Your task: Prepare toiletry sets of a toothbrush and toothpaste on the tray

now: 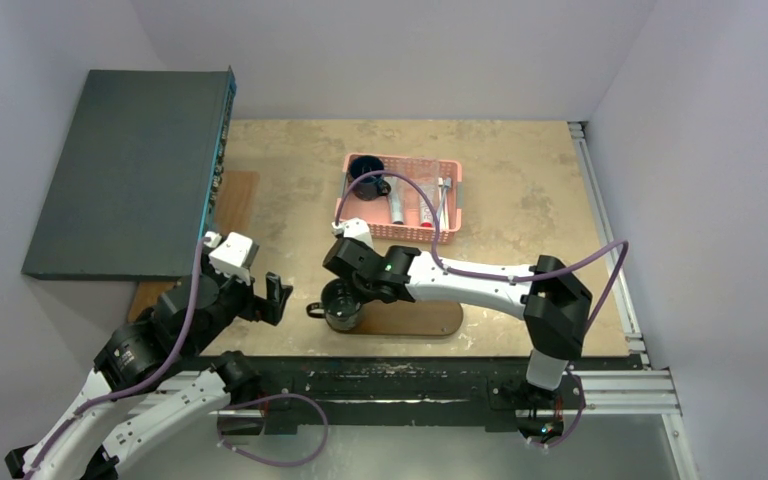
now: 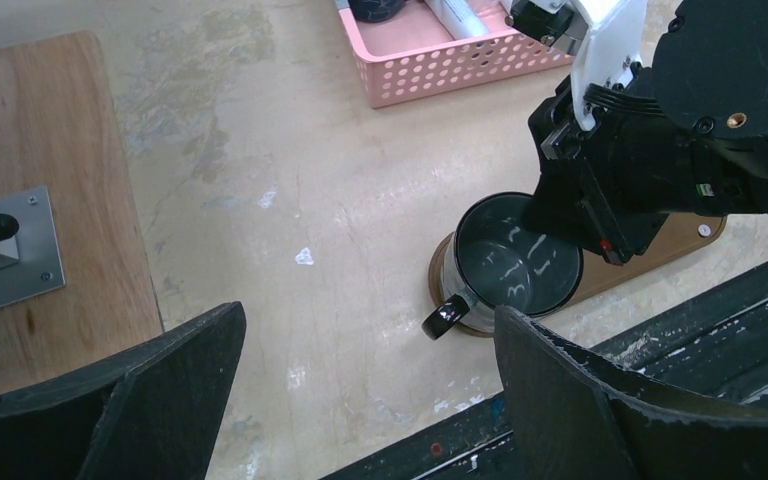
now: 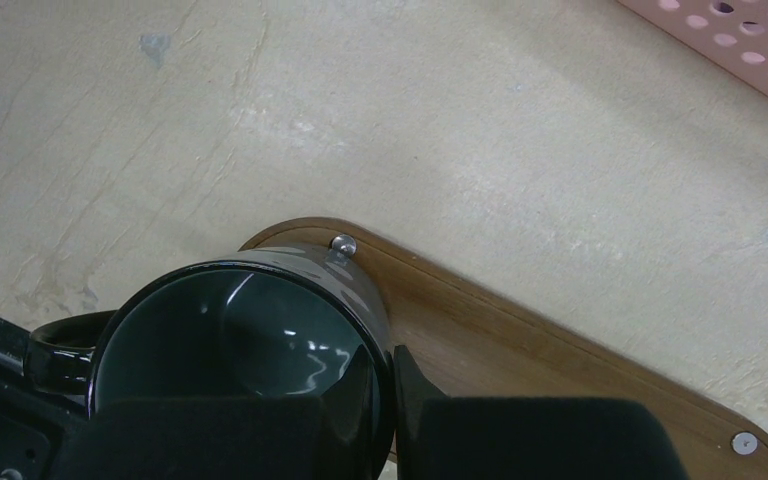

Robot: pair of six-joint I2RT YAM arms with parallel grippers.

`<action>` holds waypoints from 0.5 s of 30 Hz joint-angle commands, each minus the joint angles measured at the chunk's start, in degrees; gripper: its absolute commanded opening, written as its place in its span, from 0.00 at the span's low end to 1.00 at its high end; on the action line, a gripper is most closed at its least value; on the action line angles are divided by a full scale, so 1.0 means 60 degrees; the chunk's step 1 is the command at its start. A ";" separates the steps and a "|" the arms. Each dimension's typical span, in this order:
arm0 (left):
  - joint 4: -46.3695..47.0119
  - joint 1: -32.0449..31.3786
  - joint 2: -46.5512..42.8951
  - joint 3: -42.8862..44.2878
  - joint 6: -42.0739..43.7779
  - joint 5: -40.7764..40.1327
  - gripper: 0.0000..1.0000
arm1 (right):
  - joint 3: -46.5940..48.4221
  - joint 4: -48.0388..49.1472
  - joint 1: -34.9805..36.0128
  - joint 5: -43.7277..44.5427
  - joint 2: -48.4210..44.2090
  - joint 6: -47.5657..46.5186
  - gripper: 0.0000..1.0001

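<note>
Right wrist view: right gripper [image 3: 391, 392] pinches the rim of the mug [image 3: 230, 345], one finger inside, lower left, setting it on the end of the tray [image 3: 520, 350], likely as holder; toothbrush [image 1: 444, 200] and toothpaste [image 1: 398, 206] lie in the basket [image 1: 400, 234], top view upper centre; left gripper [image 2: 368, 315] gapes empty.

There is one pink basket [image 1: 405, 235] and one brown tray [image 1: 420, 320]. There are two dark cups, a first cup [image 1: 343, 305] on the tray and a second cup [image 1: 365, 170] in the basket. The thin things [image 1: 398, 205] in the basket are too small to count.
</note>
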 commanded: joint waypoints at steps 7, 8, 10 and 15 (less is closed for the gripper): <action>0.0111 0.0045 -0.0073 0.0055 -0.0133 -0.0090 0.95 | 0.0434 0.0463 0.0075 0.0469 -0.0035 0.0387 0.00; 0.0121 0.0048 -0.0066 0.0048 -0.0133 -0.0090 0.95 | 0.0419 0.0476 0.0083 0.0445 -0.0010 0.0377 0.00; 0.0119 0.0048 -0.0065 0.0048 -0.0133 -0.0079 0.95 | 0.0408 0.0464 0.0088 0.0459 0.0030 0.0376 0.00; 0.0110 0.0038 -0.0058 0.0051 -0.0133 -0.0104 0.94 | 0.0333 0.0438 0.0120 0.0544 -0.0002 0.0359 0.06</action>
